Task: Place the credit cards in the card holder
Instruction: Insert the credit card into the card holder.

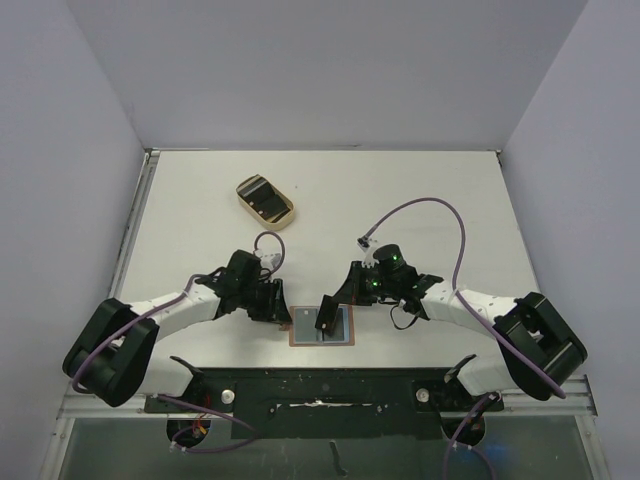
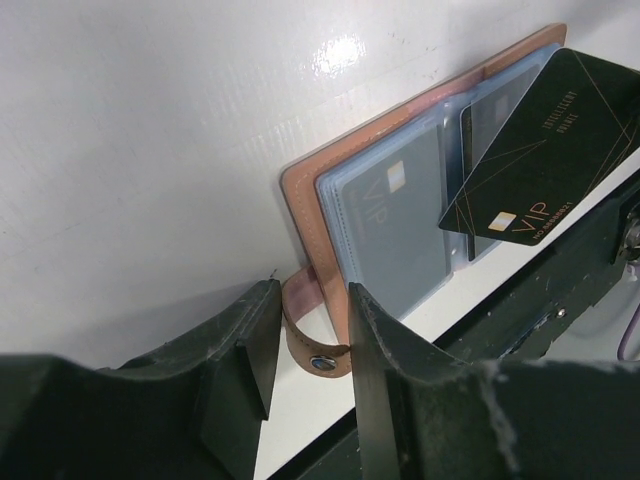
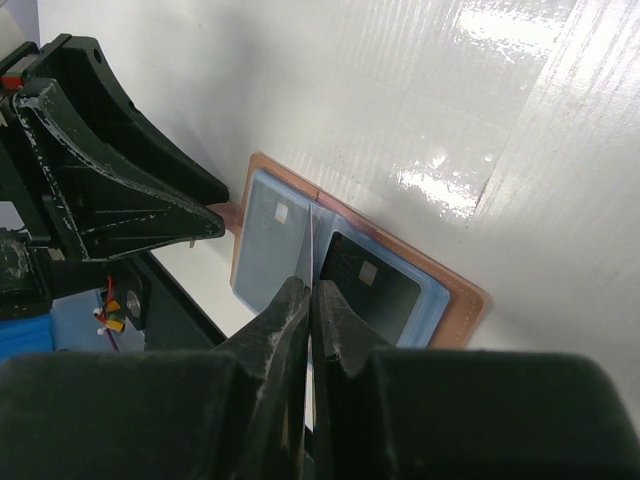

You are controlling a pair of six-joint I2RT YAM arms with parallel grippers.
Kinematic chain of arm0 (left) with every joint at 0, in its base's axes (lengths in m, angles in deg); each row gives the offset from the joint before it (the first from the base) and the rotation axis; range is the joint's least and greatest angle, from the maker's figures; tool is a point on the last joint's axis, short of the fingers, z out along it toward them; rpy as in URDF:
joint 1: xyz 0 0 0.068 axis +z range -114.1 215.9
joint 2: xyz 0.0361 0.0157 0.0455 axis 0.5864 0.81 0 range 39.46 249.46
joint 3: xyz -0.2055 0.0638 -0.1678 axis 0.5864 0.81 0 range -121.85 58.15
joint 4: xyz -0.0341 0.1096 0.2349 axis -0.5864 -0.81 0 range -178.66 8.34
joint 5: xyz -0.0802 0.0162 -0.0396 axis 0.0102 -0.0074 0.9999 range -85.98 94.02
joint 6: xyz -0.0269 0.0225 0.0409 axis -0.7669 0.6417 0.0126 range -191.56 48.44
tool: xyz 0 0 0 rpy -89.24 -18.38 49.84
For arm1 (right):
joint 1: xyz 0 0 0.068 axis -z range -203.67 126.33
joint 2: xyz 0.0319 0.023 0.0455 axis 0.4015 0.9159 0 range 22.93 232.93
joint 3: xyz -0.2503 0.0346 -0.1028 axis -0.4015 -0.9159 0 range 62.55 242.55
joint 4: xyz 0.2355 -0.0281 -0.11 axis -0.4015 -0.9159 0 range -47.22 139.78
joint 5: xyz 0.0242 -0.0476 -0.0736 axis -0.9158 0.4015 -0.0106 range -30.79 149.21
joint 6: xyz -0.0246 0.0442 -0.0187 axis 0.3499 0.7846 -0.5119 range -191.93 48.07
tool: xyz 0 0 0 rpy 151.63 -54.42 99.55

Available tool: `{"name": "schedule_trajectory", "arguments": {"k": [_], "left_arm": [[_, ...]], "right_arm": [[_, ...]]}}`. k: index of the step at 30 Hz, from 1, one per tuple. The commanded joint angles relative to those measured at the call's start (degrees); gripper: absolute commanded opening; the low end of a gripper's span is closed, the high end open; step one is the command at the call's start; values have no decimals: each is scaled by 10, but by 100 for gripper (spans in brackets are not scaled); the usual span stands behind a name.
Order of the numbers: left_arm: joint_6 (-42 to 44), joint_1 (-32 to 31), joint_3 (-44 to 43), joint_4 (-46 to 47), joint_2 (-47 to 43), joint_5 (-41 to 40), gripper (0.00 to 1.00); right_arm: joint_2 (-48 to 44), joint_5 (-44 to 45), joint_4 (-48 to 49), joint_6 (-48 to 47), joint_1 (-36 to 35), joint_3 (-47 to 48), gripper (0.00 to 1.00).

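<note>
The brown card holder (image 1: 340, 327) lies open near the table's front edge, blue-grey inside. In the left wrist view (image 2: 305, 215) a grey card (image 2: 390, 215) sits in one pocket and a dark card (image 2: 492, 108) in the other. My right gripper (image 1: 335, 303) is shut on a black credit card (image 2: 545, 150) and holds it tilted over the dark-card pocket; in its own view (image 3: 310, 298) the card (image 3: 312, 245) shows edge-on. My left gripper (image 2: 310, 335) is open at the holder's left edge, with the snap tab (image 2: 320, 362) between its fingers, touching one finger (image 2: 375, 350).
A tan oval tray (image 1: 264, 201) with dark cards in it stands at the back left of the white table. A black mounting rail (image 1: 320, 385) runs along the near edge, right in front of the holder. Purple cables loop above both arms.
</note>
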Motion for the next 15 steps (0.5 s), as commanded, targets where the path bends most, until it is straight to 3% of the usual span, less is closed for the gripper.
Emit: {"name": "schedule_trajectory", "arguments": {"k": [1,15], "left_arm": [[9,-5,-22,8,4,-10,31],[7,-9,-14,22,20,-4,19]], "right_arm": [[-13,13,0,-23,-2,20,2],[-33,20,-6,-30,-3,8,2]]}}
